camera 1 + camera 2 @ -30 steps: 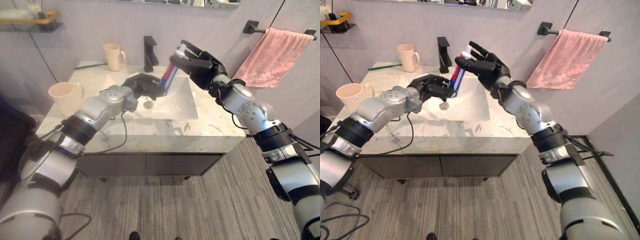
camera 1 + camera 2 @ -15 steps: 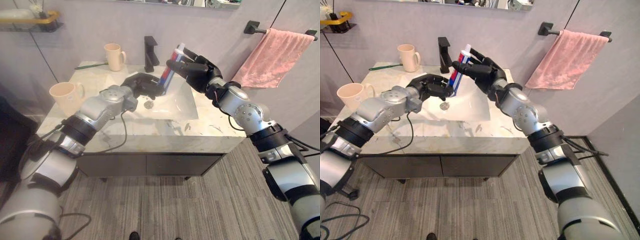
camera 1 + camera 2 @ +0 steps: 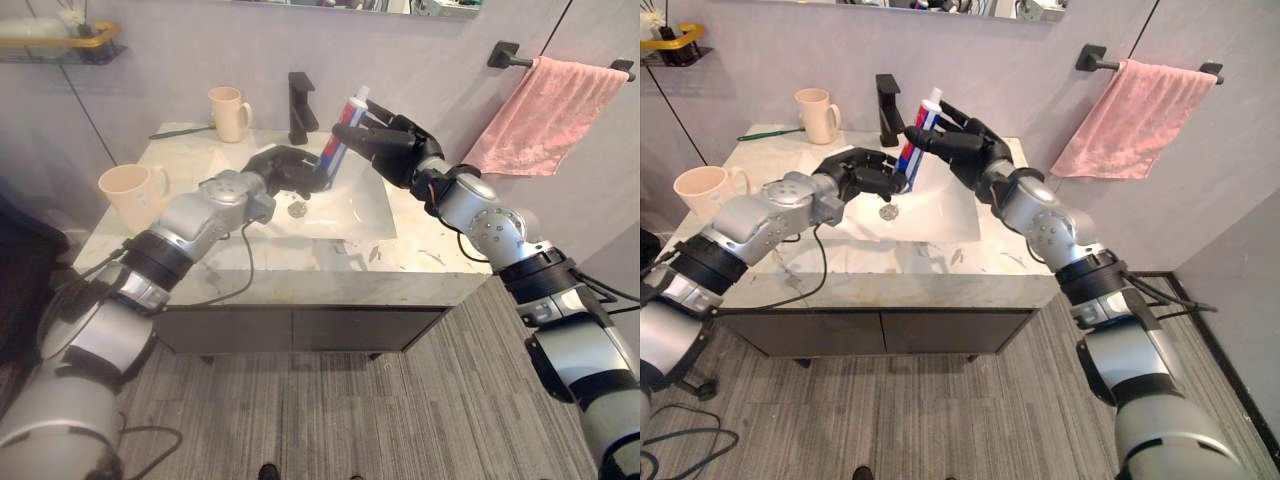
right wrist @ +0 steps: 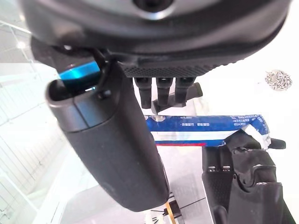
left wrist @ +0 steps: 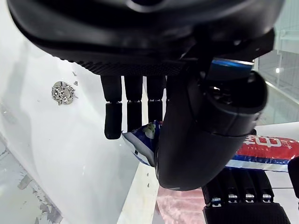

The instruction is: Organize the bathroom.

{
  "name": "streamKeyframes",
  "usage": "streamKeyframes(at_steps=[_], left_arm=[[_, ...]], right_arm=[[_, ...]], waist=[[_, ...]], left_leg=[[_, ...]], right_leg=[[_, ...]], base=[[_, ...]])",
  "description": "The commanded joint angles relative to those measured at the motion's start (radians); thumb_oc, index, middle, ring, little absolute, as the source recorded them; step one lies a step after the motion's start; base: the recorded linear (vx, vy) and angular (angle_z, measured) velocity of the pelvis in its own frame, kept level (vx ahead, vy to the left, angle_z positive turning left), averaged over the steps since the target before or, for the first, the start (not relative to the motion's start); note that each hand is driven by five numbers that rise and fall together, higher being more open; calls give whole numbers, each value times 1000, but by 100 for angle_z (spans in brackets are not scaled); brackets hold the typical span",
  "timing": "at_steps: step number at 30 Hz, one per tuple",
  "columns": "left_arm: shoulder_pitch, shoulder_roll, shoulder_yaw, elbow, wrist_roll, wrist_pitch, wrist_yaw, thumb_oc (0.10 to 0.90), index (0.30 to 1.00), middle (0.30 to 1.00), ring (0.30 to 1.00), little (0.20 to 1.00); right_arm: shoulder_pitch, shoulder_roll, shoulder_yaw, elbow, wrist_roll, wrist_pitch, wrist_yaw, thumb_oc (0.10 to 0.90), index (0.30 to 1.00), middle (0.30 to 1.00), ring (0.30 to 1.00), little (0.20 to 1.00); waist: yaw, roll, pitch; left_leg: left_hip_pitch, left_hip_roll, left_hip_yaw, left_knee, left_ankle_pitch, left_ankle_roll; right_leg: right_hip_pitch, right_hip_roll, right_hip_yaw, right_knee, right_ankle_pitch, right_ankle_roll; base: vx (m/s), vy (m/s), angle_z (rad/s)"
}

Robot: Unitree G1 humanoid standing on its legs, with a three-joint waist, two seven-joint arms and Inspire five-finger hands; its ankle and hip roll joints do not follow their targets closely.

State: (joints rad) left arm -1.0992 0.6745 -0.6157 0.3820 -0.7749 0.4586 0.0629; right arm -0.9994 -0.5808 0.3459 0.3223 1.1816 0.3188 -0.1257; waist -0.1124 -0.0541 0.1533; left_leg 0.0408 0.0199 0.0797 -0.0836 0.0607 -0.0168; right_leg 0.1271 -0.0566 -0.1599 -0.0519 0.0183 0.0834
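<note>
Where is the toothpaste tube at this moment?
The toothpaste tube stands tilted above the sink, just right of the black tap; the left hand pinches its lower end, the right hand reaches its top.

pink towel (image 3: 545, 112) on wall bar | black faucet (image 3: 299, 106) behind basin | possibly a shelf (image 3: 55, 42) upper left
</note>
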Motion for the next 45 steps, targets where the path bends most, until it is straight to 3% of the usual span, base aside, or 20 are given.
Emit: streamKeyframes(at_steps=[1,22,23,26,30,31,32,45], left_arm=[[-76,22,10,-30,10,-173,14,400,300,300,300,300],[-96,34,-1,-9,1,-173,2,400,300,300,300,300],[-97,34,-3,-8,-1,-173,3,400,300,300,300,300],[-97,31,-3,-4,-1,-174,1,400,300,300,300,300],[-94,33,-5,-2,-5,-182,1,400,300,300,300,300],[-94,33,-5,0,-5,-189,3,748,822,822,822,822],[-95,31,-5,5,-8,-197,1,800,900,900,900,900],[-92,52,3,-13,0,-231,54,800,900,900,900,900]], right_arm=[[-90,-13,-17,56,-31,-91,49,800,900,900,900,900],[-108,-52,-28,72,-16,-107,78,800,900,900,900,900],[-109,-53,-26,74,-19,-107,82,725,787,787,787,787],[-109,-49,-24,71,-24,-107,85,400,300,300,300,300],[-111,-56,-22,77,-29,-113,100,400,300,300,300,300],[-113,-56,-21,78,-29,-114,100,400,300,300,300,300],[-114,-54,-19,78,-29,-118,99,400,300,300,300,300],[-116,-61,-15,69,-26,-121,92,400,300,300,300,300]], waist=[[-3,12,-180],[-9,11,-187],[-9,11,-188],[-9,11,-189],[-9,11,-189],[-8,11,-189],[-8,10,-189],[-5,12,-192]], left_leg=[[-11,-1,16,6,-24,-9],[-10,-2,20,3,-27,-9],[-10,-3,19,3,-27,-9],[-10,-3,20,2,-27,-8],[-9,-4,17,2,-28,-8],[-10,-4,18,2,-28,-8],[-9,-5,19,2,-28,-8],[-8,-5,15,-1,-28,-8]], right_leg=[[-113,5,51,130,-38,104],[-113,7,54,123,-34,104],[-113,7,54,123,-33,104],[-112,8,55,121,-34,104],[-111,8,56,119,-34,103],[-111,8,55,119,-34,103],[-110,7,54,118,-33,104],[-110,9,55,119,-33,102]], base=[[0,0,0],[0,0,0],[0,0,0],[0,0,0],[0,0,0],[0,0,0],[0,0,0],[1,-1,1]])
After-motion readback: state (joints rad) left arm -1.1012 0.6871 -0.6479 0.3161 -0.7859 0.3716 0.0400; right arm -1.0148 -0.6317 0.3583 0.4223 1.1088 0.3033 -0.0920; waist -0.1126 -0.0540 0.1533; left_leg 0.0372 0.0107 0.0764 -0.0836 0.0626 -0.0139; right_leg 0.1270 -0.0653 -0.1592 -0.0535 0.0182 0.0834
